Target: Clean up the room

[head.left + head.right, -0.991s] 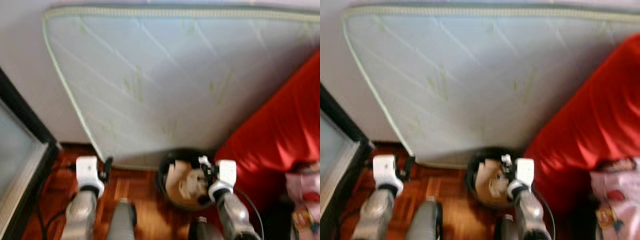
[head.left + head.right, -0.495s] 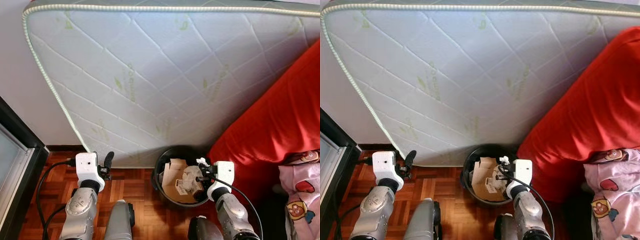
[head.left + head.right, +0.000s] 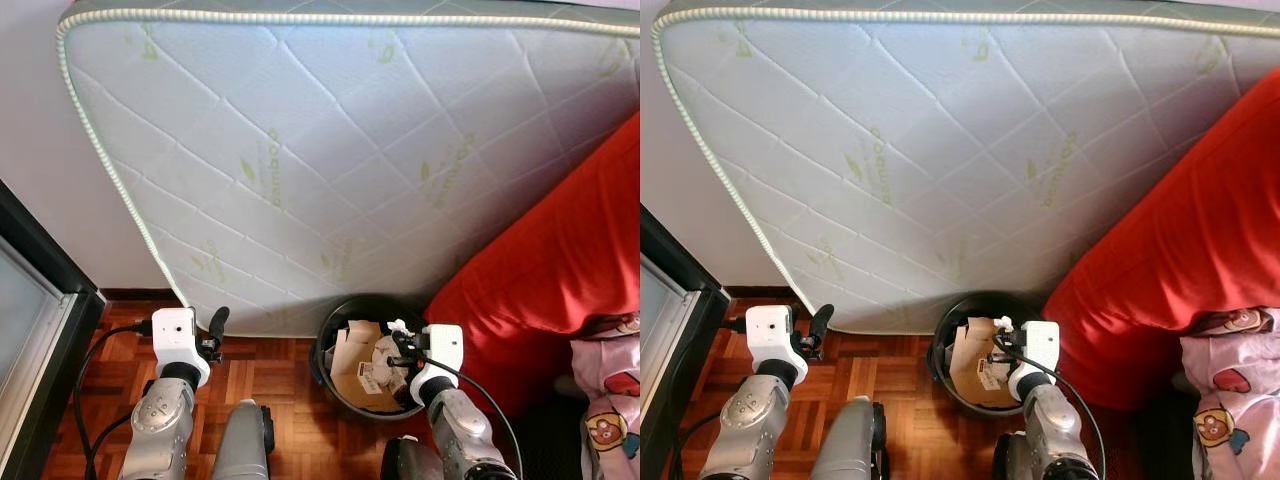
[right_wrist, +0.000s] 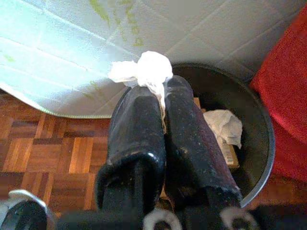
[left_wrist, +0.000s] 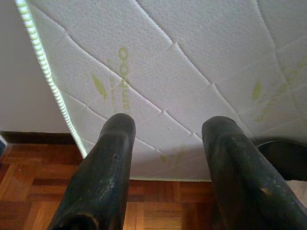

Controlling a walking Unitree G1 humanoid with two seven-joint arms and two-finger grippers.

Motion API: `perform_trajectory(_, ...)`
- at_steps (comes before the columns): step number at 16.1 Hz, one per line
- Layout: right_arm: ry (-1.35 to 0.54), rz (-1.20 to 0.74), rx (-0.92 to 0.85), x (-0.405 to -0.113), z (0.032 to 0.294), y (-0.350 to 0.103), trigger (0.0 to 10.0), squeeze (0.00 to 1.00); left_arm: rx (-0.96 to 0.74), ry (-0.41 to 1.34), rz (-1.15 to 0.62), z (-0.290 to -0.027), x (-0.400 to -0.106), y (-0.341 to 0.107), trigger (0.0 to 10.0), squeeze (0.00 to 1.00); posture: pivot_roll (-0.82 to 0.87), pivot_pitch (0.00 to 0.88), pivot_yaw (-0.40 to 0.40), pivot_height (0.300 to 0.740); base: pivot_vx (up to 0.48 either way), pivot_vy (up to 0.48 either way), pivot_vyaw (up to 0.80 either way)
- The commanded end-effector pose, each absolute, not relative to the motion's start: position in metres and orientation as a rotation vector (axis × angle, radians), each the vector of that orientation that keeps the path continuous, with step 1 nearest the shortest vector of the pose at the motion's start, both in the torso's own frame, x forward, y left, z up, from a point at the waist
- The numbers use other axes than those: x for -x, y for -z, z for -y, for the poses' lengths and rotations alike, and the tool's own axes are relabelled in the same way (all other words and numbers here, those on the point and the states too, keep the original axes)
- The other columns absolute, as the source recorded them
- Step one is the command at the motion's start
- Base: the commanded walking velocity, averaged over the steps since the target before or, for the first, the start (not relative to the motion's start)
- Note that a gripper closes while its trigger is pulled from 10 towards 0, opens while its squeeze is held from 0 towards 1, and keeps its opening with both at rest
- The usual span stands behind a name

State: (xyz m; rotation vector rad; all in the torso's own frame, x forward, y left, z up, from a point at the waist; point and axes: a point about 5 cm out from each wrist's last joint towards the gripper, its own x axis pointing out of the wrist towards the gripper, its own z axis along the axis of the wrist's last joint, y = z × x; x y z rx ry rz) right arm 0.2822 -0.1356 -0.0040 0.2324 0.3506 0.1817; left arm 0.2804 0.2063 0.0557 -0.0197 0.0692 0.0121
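Mattress (image 3: pixel 340 160) leans upright vs the wall, well beyond both sets of fingers; prob stored there, not part of the job. Red bedding (image 3: pixel 560 270) slopes down on the right-arm side. Black bin (image 3: pixel 950 345) stands on the parquet floor (image 3: pixel 270 365) at the mattress's foot, just under and ahead of the right gripper (image 4: pixel 160 98), already holding cardboard and paper scraps.

Right gripper's fingers are pressed together, pinching a white tissue wad (image 4: pixel 143 72) at their tips, held over the bin's far side; I'd judge it's there for a drop, w/ release next.

Left gripper (image 5: pixel 165 139): fingers spread, nothing between, hovering off to the bin's side, idle.

Head views give layout but tissue's tiny there; right wrist view shows the pinch clearly, plus another crumpled paper inside the bin.
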Motion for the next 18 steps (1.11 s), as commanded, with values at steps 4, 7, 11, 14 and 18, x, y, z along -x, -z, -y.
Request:
perform_trajectory(4,-0.21,-0.397,-0.238,-0.279,0.131,0.009,10.0,0.0,0.019,0.001,-0.076,-0.205,-0.279,-0.056,10.0,0.0,0.12,0.176,-0.044,0.624,0.249,0.0,0.0)
perform_trajectory(7,-0.216,-0.398,-0.238,-0.283,0.128,0.007,10.0,0.0,0.018,0.003,-0.077,-0.205,-0.28,-0.056,10.0,0.0,0.12,0.173,-0.042,0.624,0.37,0.0,0.0)
perform_trajectory(11,-0.232,-0.416,-0.23,-0.283,0.126,0.008,10.0,0.0,0.019,0.008,-0.077,-0.203,-0.28,-0.056,10.0,0.0,0.12,0.173,-0.042,0.624,0.3,0.0,0.0)
perform_trajectory(14,-0.243,-0.452,-0.218,-0.28,0.125,0.012,10.0,0.0,0.021,0.012,-0.073,-0.202,-0.279,-0.057,10.0,0.0,0.13,0.178,-0.042,0.624,0.279,0.0,0.0)
perform_trajectory(18,-0.276,-0.568,-0.182,-0.275,0.124,0.021,10.0,0.0,0.032,0.021,-0.058,-0.2,-0.277,-0.06,10.0,0.0,0.15,0.201,-0.047,0.624,0.0,0.0,0.0)
